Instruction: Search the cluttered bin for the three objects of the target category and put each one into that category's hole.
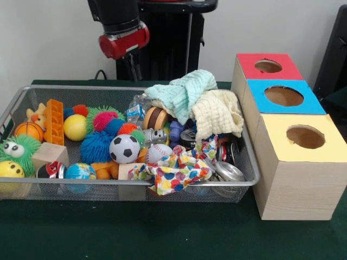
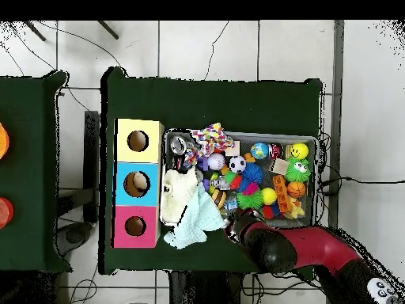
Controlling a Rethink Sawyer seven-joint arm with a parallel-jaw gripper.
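A wire mesh bin is packed with toys, cloths and cans. Among them are a soccer ball, a baseball, a yellow ball, a small basketball and a globe ball. A mint cloth and a cream cloth are heaped at one end, and a spotted cloth hangs over the rim. My gripper hangs above the bin's far edge, near the mint cloth, holding nothing that shows.
Beside the bin stand three wooden boxes with round holes: red-topped, blue-topped and yellow-topped. Metal cans lie under the cloths. A green fuzzy toy sits at the other end.
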